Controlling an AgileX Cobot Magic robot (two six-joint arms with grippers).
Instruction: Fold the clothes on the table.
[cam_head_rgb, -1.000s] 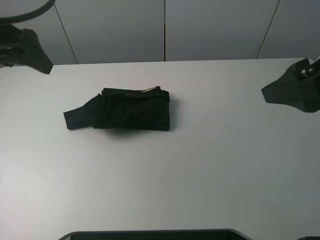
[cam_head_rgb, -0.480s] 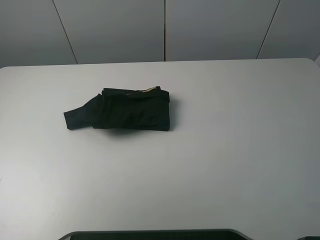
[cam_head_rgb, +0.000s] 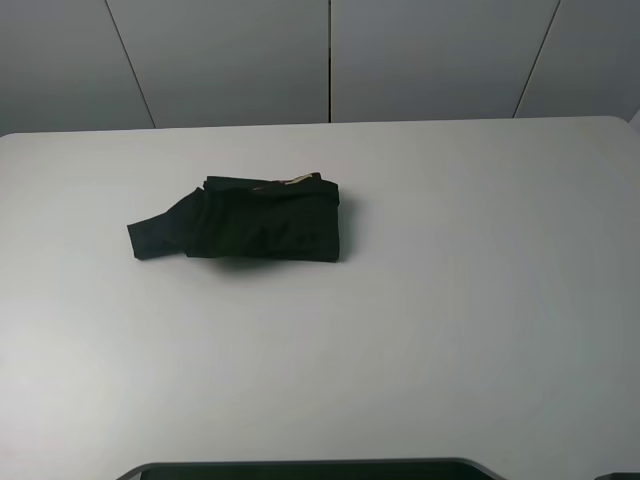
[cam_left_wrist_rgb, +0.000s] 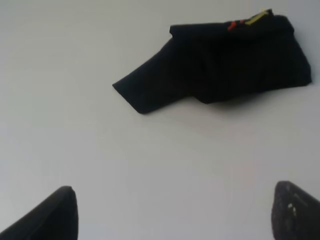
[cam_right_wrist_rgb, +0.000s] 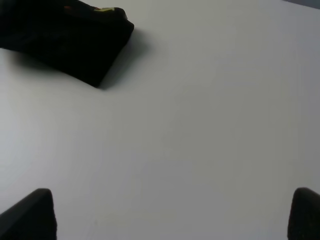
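Observation:
The black T-shirt lies folded into a compact bundle on the white table, left of centre, with one sleeve sticking out to the left. A sliver of coloured print shows at its far edge. It also shows in the left wrist view and partly in the right wrist view. My left gripper is open and empty, well away from the shirt. My right gripper is open and empty, also apart from it. Neither arm shows in the exterior high view.
Grey wall panels stand behind the table's far edge. A dark rounded object sits at the near edge of the exterior high view.
Both arms, seen at the left and right edges a second ago, have pulled out of the exterior high view. The folded shirt has not moved.

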